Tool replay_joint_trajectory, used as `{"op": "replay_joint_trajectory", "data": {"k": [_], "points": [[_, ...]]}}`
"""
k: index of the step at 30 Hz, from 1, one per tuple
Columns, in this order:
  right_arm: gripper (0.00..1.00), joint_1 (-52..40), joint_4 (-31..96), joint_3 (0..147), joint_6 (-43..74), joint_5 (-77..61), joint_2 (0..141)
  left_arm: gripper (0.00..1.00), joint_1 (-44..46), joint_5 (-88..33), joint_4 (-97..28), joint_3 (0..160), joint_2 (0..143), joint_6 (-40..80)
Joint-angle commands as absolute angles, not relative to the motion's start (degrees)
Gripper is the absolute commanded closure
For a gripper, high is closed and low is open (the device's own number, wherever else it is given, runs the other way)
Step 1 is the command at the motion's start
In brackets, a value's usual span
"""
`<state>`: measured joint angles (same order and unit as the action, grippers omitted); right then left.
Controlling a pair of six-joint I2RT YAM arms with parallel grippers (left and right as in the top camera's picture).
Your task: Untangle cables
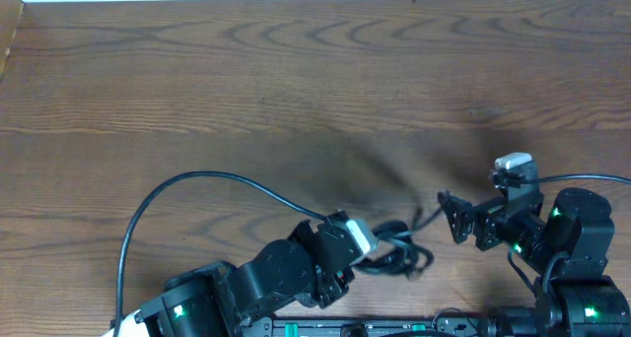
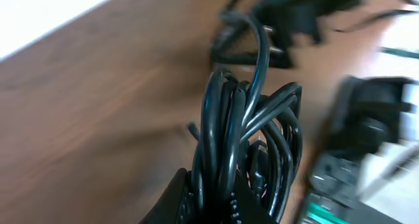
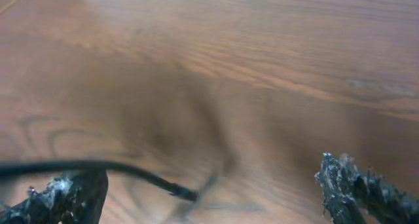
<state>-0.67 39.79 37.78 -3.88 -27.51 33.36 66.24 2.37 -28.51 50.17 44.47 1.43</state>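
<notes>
Cables (image 1: 394,250): thin glossy black cords, bunched in one tangled bundle of overlapping loops near the front edge of the table (image 1: 296,81), right of centre. Left wrist view shows the loops packed side by side, running roughly upright, not separated. One loose end (image 3: 186,194) sticks out of the bundle toward the right, small plug tip high above the wood.

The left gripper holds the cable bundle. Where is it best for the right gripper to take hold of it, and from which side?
Probably the loose strand sticking out of the cables toward the right gripper. Come from the right, jaws open across it: it lies free, apart from the bunched loops.
</notes>
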Motion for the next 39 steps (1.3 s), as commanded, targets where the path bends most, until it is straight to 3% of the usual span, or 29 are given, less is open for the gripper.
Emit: {"op": "replay_joint_trajectory", "data": {"k": [1,5,13,23,39], "points": [[0.01,-0.97,40.21,38.92,-10.02,-34.76,33.43,0.92,66.46,14.26,-28.05,50.87,43.62,1.10],[0.01,-0.97,40.75,38.92,-14.81,-41.32,33.45,0.93,66.46,22.31,-28.25,50.87,43.72,0.89],[0.01,-0.97,40.47,38.94,-21.58,-53.06,33.45,0.92,66.46,22.68,-29.54,50.87,43.72,-8.47],[0.01,-0.97,32.40,38.94,-20.91,-68.82,33.45,0.92,66.46,9.26,-25.61,50.87,45.63,-17.67],[0.01,-0.97,30.02,38.92,-17.41,-62.94,33.45,0.92,66.48,1.67,-19.62,50.87,49.91,-20.21]]}}
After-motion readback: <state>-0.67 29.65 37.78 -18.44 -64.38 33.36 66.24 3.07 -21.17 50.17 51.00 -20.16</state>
